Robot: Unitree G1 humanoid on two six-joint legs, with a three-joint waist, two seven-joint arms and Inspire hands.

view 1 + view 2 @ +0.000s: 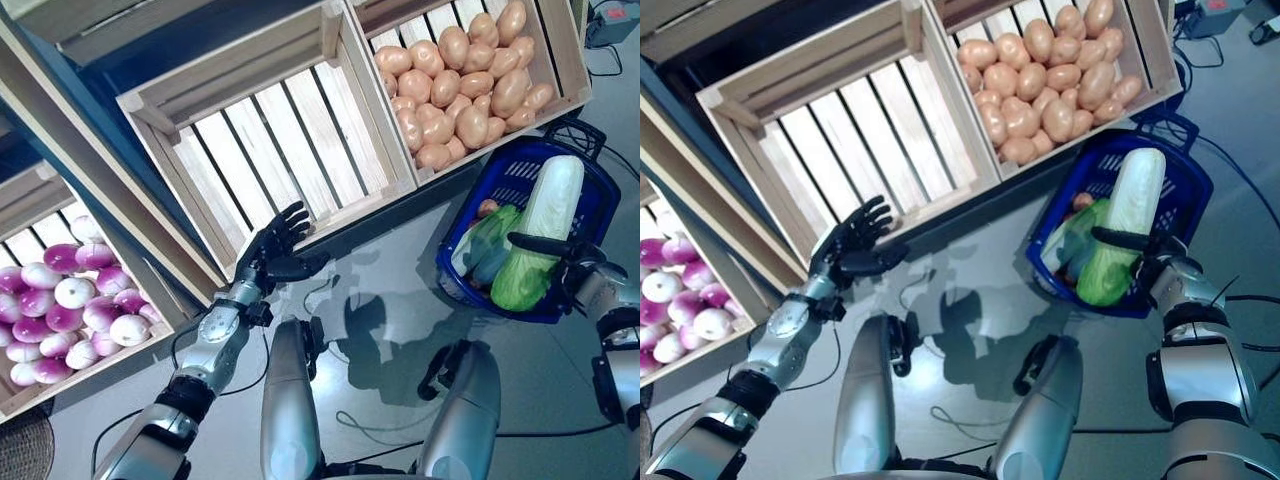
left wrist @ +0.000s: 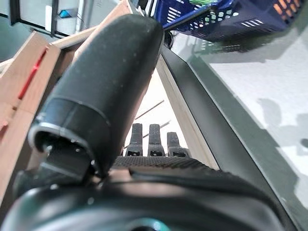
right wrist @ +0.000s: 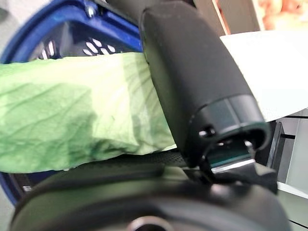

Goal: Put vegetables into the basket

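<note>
The blue basket point(image 1: 508, 172) stands on the floor at the right, below the stand. A long napa cabbage point(image 1: 547, 212) lies slanted across it, white end over the far rim, green leafy end at the near rim. My right hand point(image 1: 584, 276) is at the near rim. Its thumb lies over the leafy end point(image 3: 72, 110), which passes between thumb and palm. A green leafy vegetable point(image 1: 494, 236) and a small brownish round one point(image 1: 487, 207) lie in the basket. My left hand point(image 1: 272, 250) is open and empty at the front edge of the middle wooden crate point(image 1: 270, 150).
The slanted wooden stand point(image 1: 120, 190) with its crates runs across the back and left. A crate point(image 1: 560, 60) sits right behind the basket. Grey floor lies between the stand and me.
</note>
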